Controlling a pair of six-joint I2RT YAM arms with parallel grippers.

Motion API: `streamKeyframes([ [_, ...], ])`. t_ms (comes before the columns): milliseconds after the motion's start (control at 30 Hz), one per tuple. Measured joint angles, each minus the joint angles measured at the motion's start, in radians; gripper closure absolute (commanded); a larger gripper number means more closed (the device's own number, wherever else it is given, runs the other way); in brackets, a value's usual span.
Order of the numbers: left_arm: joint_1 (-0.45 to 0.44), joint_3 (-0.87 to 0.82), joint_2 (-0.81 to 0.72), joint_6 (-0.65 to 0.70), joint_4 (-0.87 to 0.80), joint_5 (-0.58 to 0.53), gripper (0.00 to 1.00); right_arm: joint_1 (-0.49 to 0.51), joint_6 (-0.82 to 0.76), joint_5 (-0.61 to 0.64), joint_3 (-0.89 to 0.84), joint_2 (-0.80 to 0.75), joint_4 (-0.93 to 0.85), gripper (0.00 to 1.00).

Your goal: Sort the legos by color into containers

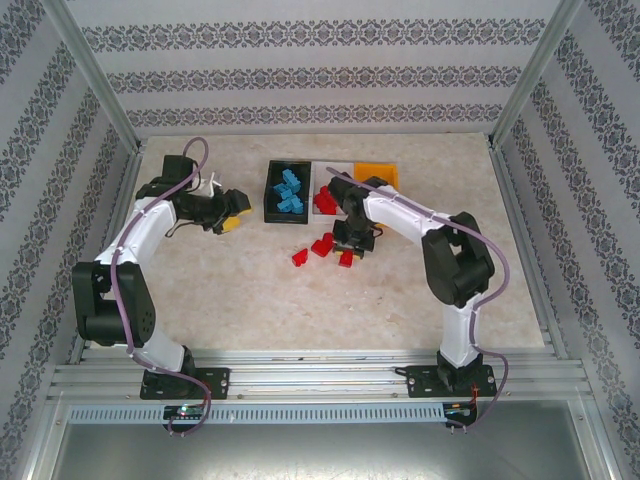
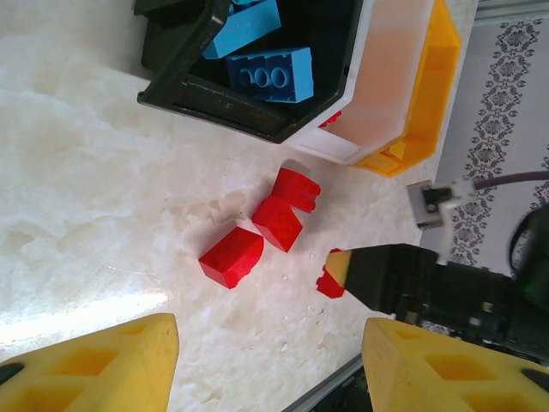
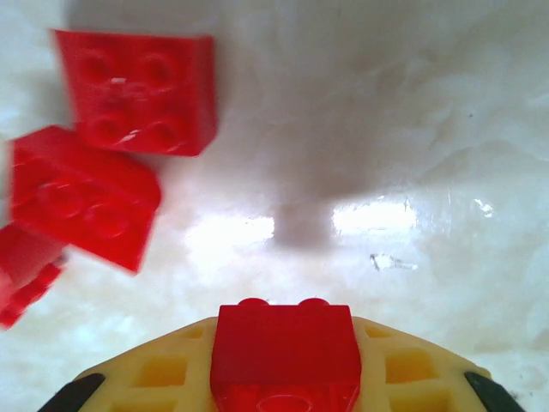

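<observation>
Red brick (image 3: 285, 343) is clamped in the right gripper (image 2: 339, 268), jaws closed on it, on the near side of the white bin (image 2: 386, 86). Whether it is resting on the table (image 1: 250, 300) or just lifted cannot be told. It is not yet carried over.

Three loose reds (image 2: 276, 221) are lying close together just beside it. That makes four reds to be binned, judged from what is seen.

Done:
- Blue bricks (image 1: 289, 190) are piled in the black bin (image 2: 214, 107), five or so; overlap prevents an exact count.
- Binned reds (image 1: 325, 200) are in the white bin, at least two; part of that bin is covered by the right arm.
- Contents of the orange bin (image 2: 433, 94) cannot be told, since anything inside matches the walls.

Every loose brick seen on the table is red, so blue is judged finished, orange probably too, and red partly done.

Bins: three, packed side by side in the order black, white, orange.

Grippers: two. The left gripper (image 2: 270, 365) is held partly open with nothing between its fingers, off to the left of the black bin, facing the loose reds.
</observation>
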Motion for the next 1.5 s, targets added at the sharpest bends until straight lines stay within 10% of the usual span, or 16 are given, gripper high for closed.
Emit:
streamKeyframes([
  [667, -0.248, -0.181, -0.066, 0.053, -0.017, -0.001, 0.20, -0.171, 0.011, -0.097, 0.723, 0.406, -0.033, 0.68],
  [867, -0.266, -0.251, -0.111, 0.039, -0.016, -0.009, 0.07, -0.199, 0.051, -0.141, 0.763, 0.443, -0.023, 0.43],
  [1500, -0.266, -0.247, -0.108, 0.039, 0.001, -0.064, 0.00, -0.194, 0.042, -0.149, 0.535, 0.271, 0.037, 0.32],
])
